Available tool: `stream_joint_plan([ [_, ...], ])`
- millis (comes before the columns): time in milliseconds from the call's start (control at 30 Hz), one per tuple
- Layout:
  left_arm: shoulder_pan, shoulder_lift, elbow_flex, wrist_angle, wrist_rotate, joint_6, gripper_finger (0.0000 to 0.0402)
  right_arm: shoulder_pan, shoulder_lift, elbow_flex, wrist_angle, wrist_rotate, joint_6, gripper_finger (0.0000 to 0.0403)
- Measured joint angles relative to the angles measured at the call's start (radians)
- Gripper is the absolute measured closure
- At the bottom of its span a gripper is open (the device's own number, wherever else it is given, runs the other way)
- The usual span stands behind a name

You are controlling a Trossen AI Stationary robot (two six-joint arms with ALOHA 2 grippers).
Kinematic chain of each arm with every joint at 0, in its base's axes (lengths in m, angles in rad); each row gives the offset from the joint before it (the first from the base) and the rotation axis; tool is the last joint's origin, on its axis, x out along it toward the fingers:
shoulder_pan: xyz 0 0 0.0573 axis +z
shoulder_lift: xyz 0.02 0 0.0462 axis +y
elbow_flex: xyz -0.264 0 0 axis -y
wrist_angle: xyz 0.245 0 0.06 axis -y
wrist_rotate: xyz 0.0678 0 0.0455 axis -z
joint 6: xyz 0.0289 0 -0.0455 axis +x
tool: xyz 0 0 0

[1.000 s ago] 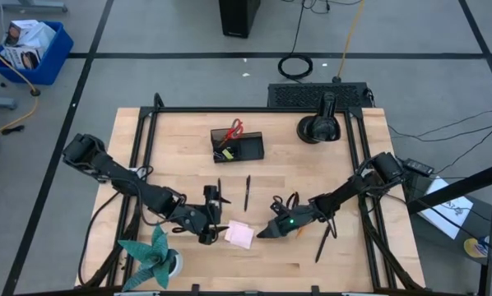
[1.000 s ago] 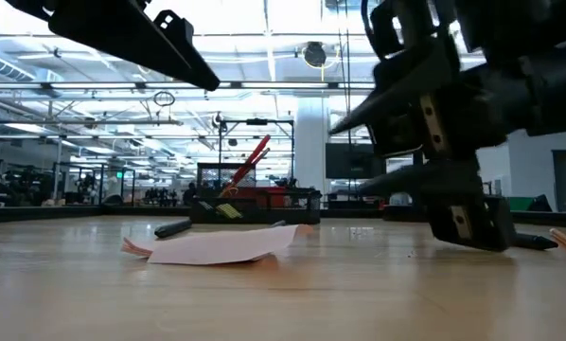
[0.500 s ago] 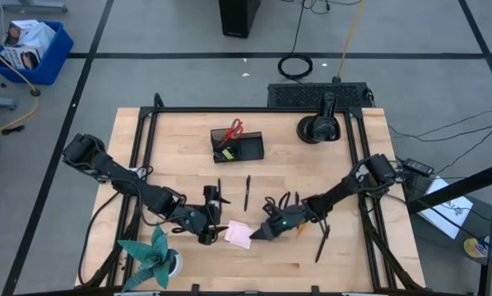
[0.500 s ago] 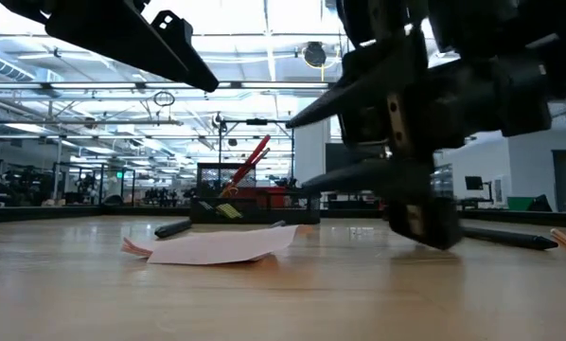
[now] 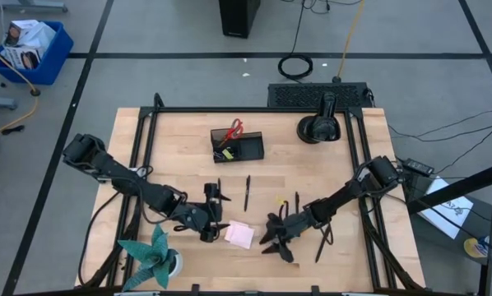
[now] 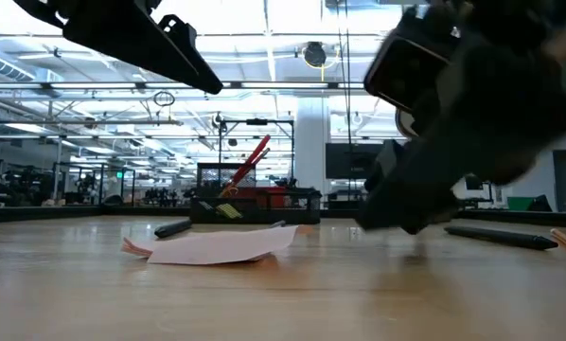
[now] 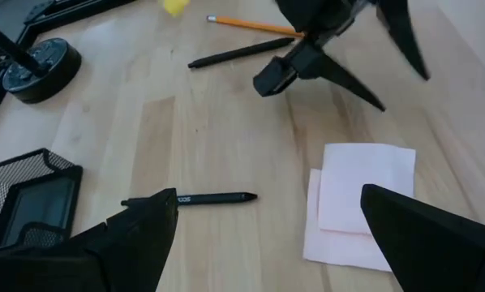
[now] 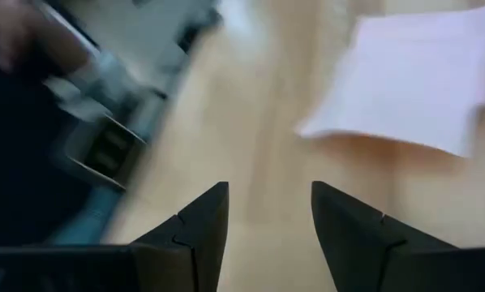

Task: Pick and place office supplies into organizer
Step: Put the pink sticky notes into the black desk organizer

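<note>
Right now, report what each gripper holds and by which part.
Nothing is held. The left gripper is open above the pink sticky-note pad; the right gripper is open and empty beside that pad.

The wooden table (image 5: 188, 131), framed by a black rail, fills the middle of the high view. The organizer (image 5: 238, 145) sits upper centre, red scissors (image 5: 234, 128) standing in its cup section. To its right, near the upper right corner, is a round black base (image 5: 318, 128) with a post. Below the organizer a black pen (image 5: 247, 191) lies at centre, another pen (image 5: 219, 187) to its right. The pink pad (image 5: 239, 234) lies lower centre. A further pen (image 5: 322, 244) lies lower right. A teal paper plant (image 5: 152, 256) stands at the lower left corner.
</note>
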Motion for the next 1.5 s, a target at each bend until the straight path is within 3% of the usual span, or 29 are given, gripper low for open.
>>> stream_joint_plan([
  [167,0.026,0.000,0.000,0.002,0.000,-0.017,0.0011,0.027,-0.021,0.000,-0.148,0.121,-0.216,0.0236],
  [300,0.053,0.000,0.000,0.005,0.000,-0.025,0.0011,0.027,-0.050,0.001,-0.169,0.148,-0.367,0.0236],
  [467,0.086,0.000,0.000,0.006,0.000,-0.044,0.0011,0.052,-0.094,0.034,-0.316,0.372,-0.623,0.0250],
  [533,0.096,0.000,0.000,0.001,0.000,-0.049,0.0011,0.058,-0.095,0.050,-0.350,0.401,-0.711,0.0270],
  [767,0.109,0.001,0.000,0.002,0.021,-0.060,0.0011,0.059,-0.085,0.073,-0.351,0.373,-0.771,0.0392],
  [900,0.109,0.001,0.000,-0.009,0.024,-0.065,0.0011,0.059,-0.085,0.075,-0.336,0.362,-0.779,0.0397],
  [1067,0.109,0.001,-0.001,-0.016,0.026,-0.079,0.0011,0.048,-0.085,0.109,-0.351,0.238,-0.747,0.0402],
  [1367,0.109,0.001,-0.001,-0.022,0.027,-0.108,0.0011,0.042,0.017,0.199,-0.442,0.185,-0.718,0.0402],
  [1500,0.109,0.001,-0.001,-0.023,0.027,-0.108,0.0011,0.044,0.036,0.200,-0.393,0.184,-0.716,0.0403],
])
